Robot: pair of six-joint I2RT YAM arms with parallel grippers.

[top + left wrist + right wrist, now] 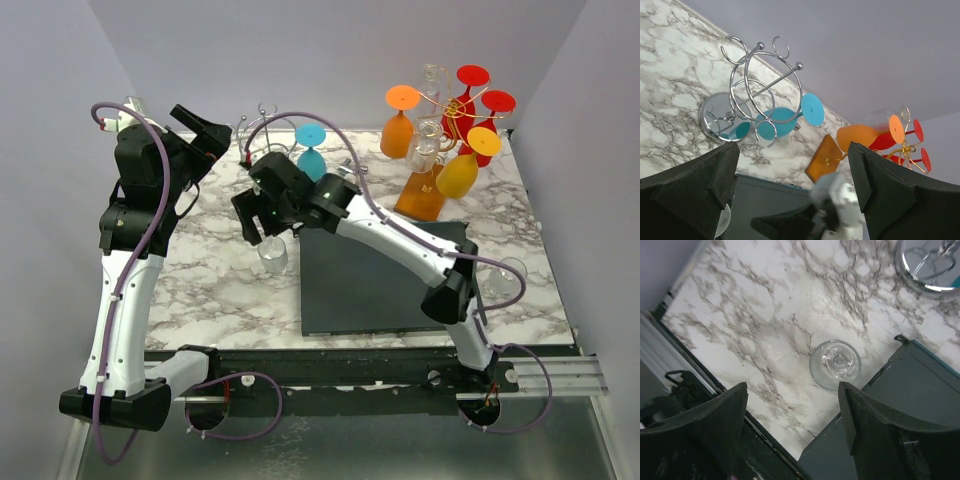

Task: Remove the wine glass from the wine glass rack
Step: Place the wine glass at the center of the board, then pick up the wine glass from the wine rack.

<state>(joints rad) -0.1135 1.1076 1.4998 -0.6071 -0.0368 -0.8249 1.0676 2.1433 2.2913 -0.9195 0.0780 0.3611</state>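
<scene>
The wine glass rack [421,196] has an orange-brown wooden base and gold wire hooks and stands at the back right. Orange [398,128], red [462,105], yellow [459,170] and clear glasses hang on it. Its base also shows in the left wrist view [824,157]. A clear wine glass [273,256] stands upright on the marble table beside the dark mat [385,275]. My right gripper [255,225] is open and empty just above it; in the right wrist view the glass [835,364] lies beyond the open gripper [792,430], apart from it. My left gripper [205,135] is open, empty and raised at the back left.
A silver chrome wire stand [262,130] with a blue glass [312,150] is at the back centre; the stand also shows in the left wrist view [747,95]. Another clear glass [505,282] sits by the right arm's elbow. Grey walls close in the table.
</scene>
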